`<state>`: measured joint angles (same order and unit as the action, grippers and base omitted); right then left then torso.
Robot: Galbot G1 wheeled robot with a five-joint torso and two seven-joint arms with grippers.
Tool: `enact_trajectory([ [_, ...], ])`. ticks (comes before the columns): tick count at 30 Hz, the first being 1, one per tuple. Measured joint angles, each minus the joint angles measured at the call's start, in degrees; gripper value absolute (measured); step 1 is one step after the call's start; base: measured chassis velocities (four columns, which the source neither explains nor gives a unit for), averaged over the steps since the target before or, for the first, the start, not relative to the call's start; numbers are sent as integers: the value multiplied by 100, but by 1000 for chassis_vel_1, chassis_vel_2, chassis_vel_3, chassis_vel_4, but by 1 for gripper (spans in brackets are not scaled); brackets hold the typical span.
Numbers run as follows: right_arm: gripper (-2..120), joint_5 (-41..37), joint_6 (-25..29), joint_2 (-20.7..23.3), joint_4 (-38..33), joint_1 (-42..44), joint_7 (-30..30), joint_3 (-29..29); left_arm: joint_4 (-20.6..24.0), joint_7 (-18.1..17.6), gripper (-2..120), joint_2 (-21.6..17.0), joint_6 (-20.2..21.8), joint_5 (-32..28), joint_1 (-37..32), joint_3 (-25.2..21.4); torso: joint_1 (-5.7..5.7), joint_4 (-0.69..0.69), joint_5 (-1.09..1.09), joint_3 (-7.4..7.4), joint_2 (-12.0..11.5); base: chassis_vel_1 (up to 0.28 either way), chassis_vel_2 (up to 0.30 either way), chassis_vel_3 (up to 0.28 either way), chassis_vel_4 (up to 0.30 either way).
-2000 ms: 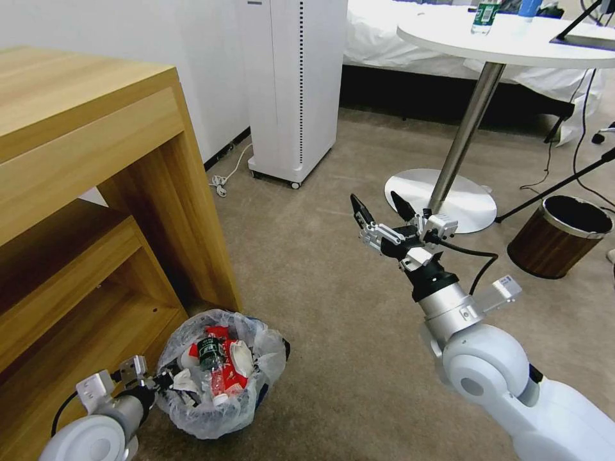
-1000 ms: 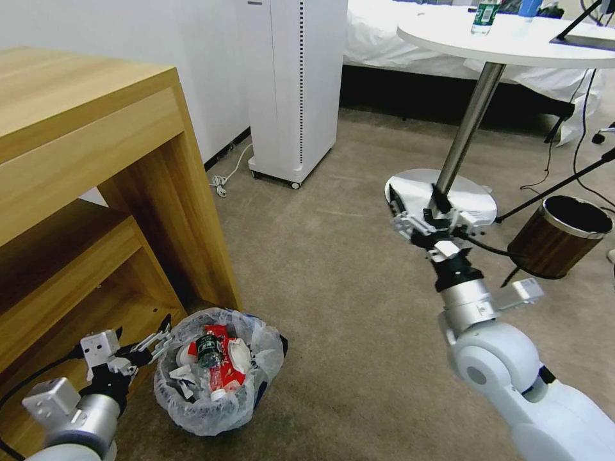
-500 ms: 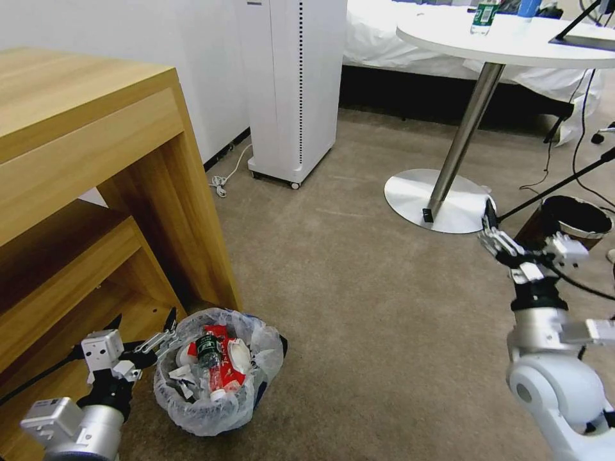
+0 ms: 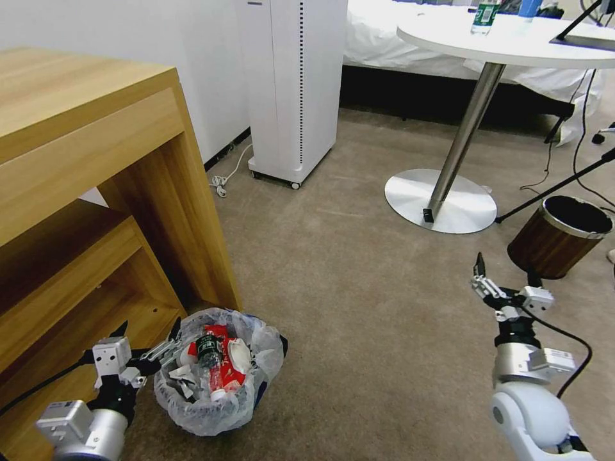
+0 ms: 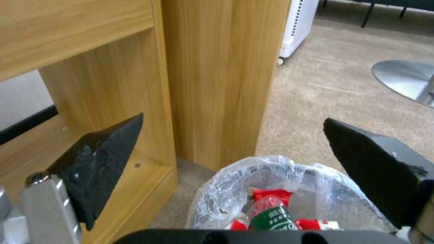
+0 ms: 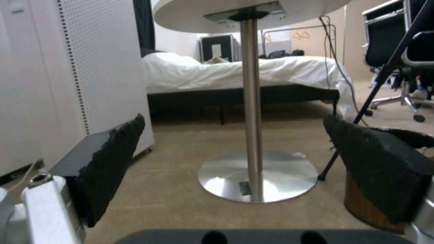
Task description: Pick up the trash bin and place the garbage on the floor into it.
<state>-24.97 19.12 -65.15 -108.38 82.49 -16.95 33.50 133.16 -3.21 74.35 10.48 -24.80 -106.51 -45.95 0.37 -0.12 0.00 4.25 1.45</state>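
Head view: the trash bin [image 4: 218, 381] stands on the floor [image 4: 359, 307] beside the corner post of the wooden desk [image 4: 90, 192], its white bag liner [image 4: 269, 358] folded over the rim. The garbage [image 4: 214, 362], red wrappers and a green-label bottle, lies inside it. The left gripper [image 4: 148, 339] sits just beside the bin's rim on the desk side, jaws spread apart, holding nothing. The right gripper [image 4: 506, 272] is raised over bare carpet, well apart from the bin, near the brown wood-grain bin [image 4: 557, 237], jaws spread and empty.
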Motion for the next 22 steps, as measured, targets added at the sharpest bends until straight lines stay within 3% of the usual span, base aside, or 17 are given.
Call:
enact_trajectory([
  [15, 100, 30, -176, -105, -18, -140, 10, -210, -178, 78, 100, -210, 146, -86, 184, -45, 0, 0, 0, 0, 0, 0, 0, 0, 0],
  [22, 100, 8, -197, -136, -39, -124, 4, -259, -575, 320, 100, -328, -48, -219, 456, -56, 0, 0, -1, 0, 0, 0, 0, 0, 0],
])
